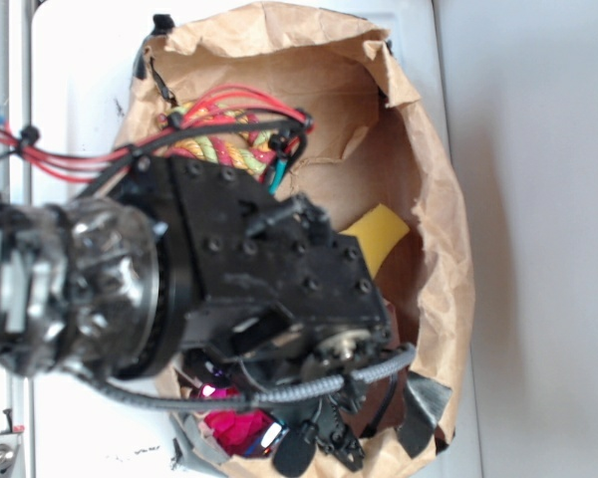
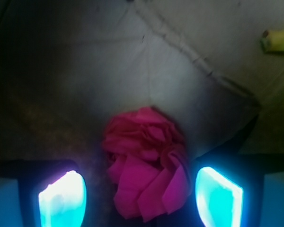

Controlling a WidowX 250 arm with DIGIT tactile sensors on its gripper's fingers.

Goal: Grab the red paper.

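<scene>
Bag (image 1: pixel 448 259) holds red paper (image 2: pixel 146 161), rope (image 1: pixel 219 144), sponge (image 1: pixel 379 234); gripper (image 2: pixel 141 196) spread wide around paper.

Inside the paper bag (image 1: pixel 448 249), the paper wad (image 2: pixel 146 182) lies between the spread jaws; rope (image 1: pixel 219 144) and sponge (image 1: pixel 379 234) lie farther back.

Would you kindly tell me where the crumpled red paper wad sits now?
In the wrist view, the crumpled red paper wad lies low-centre on the brown paper bag's floor, between the open gripper's fingers.
</scene>
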